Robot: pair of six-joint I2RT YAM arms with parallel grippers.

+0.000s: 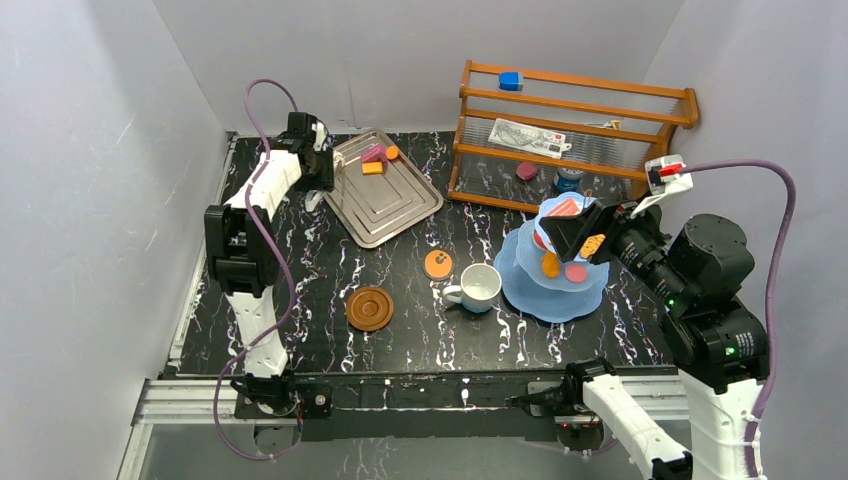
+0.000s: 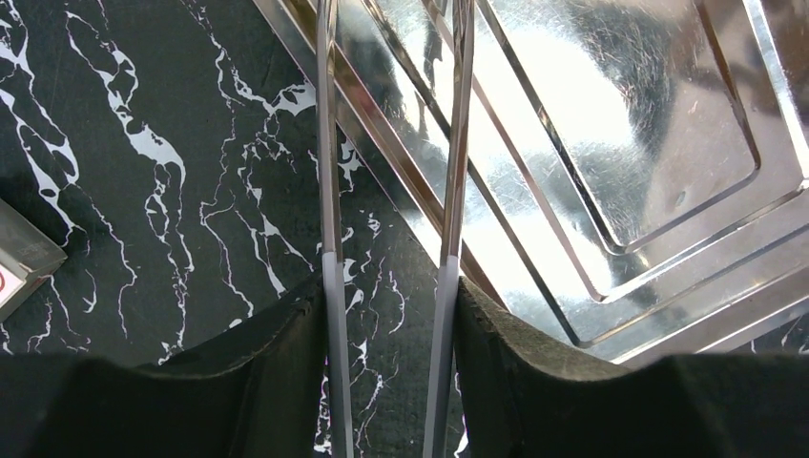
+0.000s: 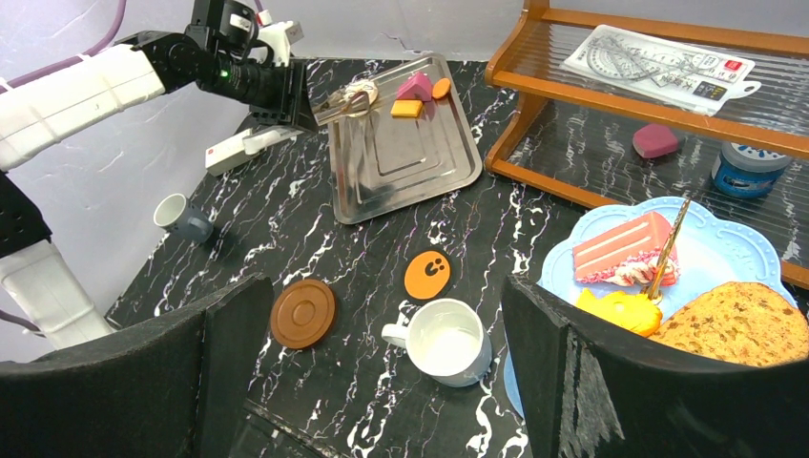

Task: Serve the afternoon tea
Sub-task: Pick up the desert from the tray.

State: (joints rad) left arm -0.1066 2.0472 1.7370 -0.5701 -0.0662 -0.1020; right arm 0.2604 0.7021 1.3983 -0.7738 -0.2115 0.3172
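Pinching the metal tongs (image 2: 326, 191) in the left pincer (image 2: 389, 301), with both steel arms squeezed part-way together between the pads and running straight ahead over the near rim of the silver tray (image 2: 611, 124). Looks like the fetching step: reaching with the tongs for a piece to serve. Cannot see the tong tips from the left wrist. From the right wrist, tips near the pink cake (image 3: 415, 86), the orange square (image 3: 406, 109) and the small orange round (image 3: 441, 88), all ahead of the left pincer at the tray's far end. Cannot tell whether touching any of them

Holding the right pincer (image 3: 386, 320) spread wide with nothing between its fingers, close beside the top tier of the light-blue stand (image 3: 725, 243). On that tier, a pink cake slice (image 3: 625, 250), a yellow pastry (image 3: 620, 310) and a brown cookie (image 3: 744, 324). Below and just ahead of that pincer: white mug (image 3: 444, 343), then brown saucer (image 3: 303, 313) and orange coaster (image 3: 426, 275). Well beyond, toward the other arm: grey mug (image 3: 181, 218)

Next, probably: straddle one piece with the tips, squeeze harder without letting the tongs twist in the pads, lift clear of the tray rim, then carry it across to the stand
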